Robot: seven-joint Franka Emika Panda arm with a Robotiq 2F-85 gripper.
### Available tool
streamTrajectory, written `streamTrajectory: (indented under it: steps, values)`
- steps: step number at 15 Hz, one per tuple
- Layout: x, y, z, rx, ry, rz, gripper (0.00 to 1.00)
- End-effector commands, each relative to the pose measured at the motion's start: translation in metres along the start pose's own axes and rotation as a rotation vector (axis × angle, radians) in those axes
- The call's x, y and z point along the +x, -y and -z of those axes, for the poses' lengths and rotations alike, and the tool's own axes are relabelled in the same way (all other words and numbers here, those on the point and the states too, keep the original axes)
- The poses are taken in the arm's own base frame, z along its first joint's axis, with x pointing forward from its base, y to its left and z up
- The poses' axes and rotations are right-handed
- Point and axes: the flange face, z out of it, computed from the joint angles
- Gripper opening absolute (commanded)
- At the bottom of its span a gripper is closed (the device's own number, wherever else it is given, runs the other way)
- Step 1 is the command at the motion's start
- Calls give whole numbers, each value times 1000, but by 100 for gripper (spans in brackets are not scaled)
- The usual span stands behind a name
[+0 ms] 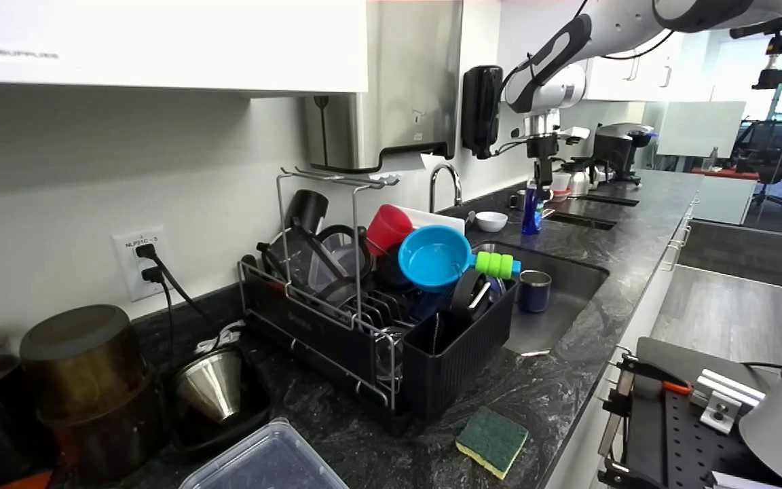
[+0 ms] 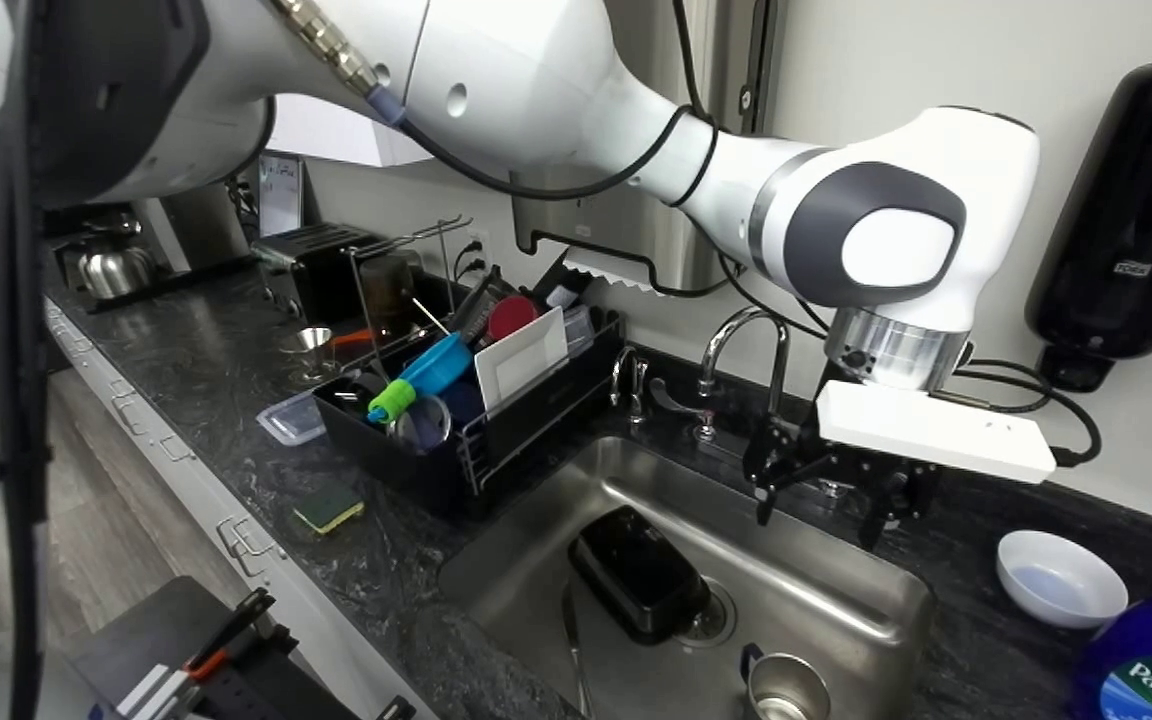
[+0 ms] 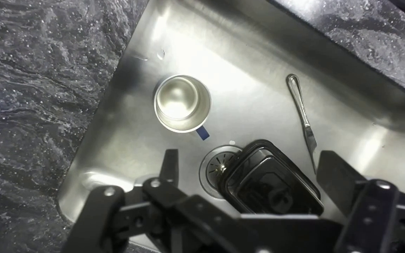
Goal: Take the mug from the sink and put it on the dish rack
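On the dark countertop [image 1: 550,394], the dish rack [image 1: 326,334] and a white bowl [image 2: 1061,578] stood toward the back edge, a blue bottle [image 1: 531,216] beside the bowl. A sponge [image 1: 493,435] lay near the front edge, apart from a clear container [image 1: 265,460].

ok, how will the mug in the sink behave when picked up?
The mug is likely stiff: its shiny inside suggests metal. Its smooth, rounded sides may slip. Standing upright, it seems unlikely to roll unless knocked over.

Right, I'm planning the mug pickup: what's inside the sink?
The sink holds the mug, upright, a knife and a black container partly covering the drain. What lies beneath the container is hidden; in the wrist view the gripper also covers part of the sink.
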Motion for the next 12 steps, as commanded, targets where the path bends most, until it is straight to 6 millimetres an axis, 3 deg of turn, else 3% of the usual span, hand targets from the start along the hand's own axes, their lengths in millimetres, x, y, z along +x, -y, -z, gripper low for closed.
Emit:
streamTrajectory:
  steps: [1, 7, 12]
  values:
    - [0, -5, -24, 29, 38, 23, 100]
    - [-21, -13, -69, 95, 96, 125, 100]
    - [-63, -17, -95, 106, 71, 245, 100]
